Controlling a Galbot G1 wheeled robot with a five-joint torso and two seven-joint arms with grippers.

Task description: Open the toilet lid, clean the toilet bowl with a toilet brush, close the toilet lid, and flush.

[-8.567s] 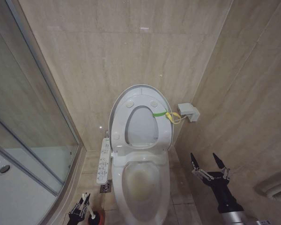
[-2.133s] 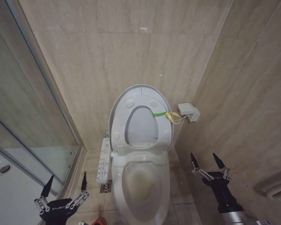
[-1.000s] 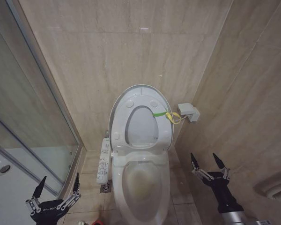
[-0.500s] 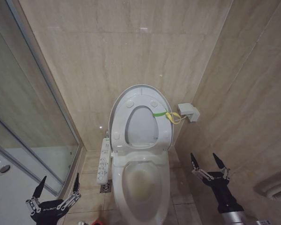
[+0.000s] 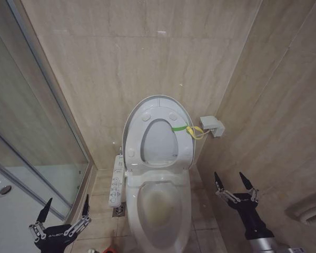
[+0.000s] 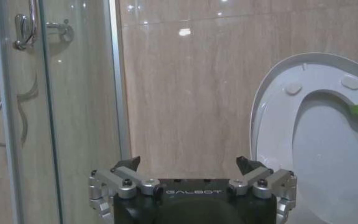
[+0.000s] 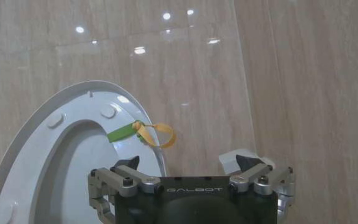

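The toilet lid (image 5: 159,138) stands raised against the back wall, a green-and-yellow band (image 5: 187,129) tied at its edge. Below it the toilet bowl (image 5: 158,203) lies uncovered, with a brownish stain inside. The toilet brush is out of view. My left gripper (image 5: 67,203) hangs open and holds nothing, low between the shower glass and the toilet; its wrist view shows the gripper (image 6: 186,163) facing the lid (image 6: 328,140). My right gripper (image 5: 229,179) stands open and idle beside the bowl, facing the lid (image 7: 73,154) in its wrist view, the gripper (image 7: 186,161) holding nothing.
A glass shower enclosure (image 5: 37,132) and white shower tray (image 5: 10,211) fill the left. A button panel (image 5: 116,182) runs along the toilet's side, with a floor drain (image 5: 119,210) below. A sliver of the red holder (image 5: 111,249) shows at the bottom edge. A small wall box (image 5: 213,126) sits beside the lid.
Earlier my left gripper was down at the red holder on the brush handle. It then rose open and shifted left. Nothing has moved in the last second.
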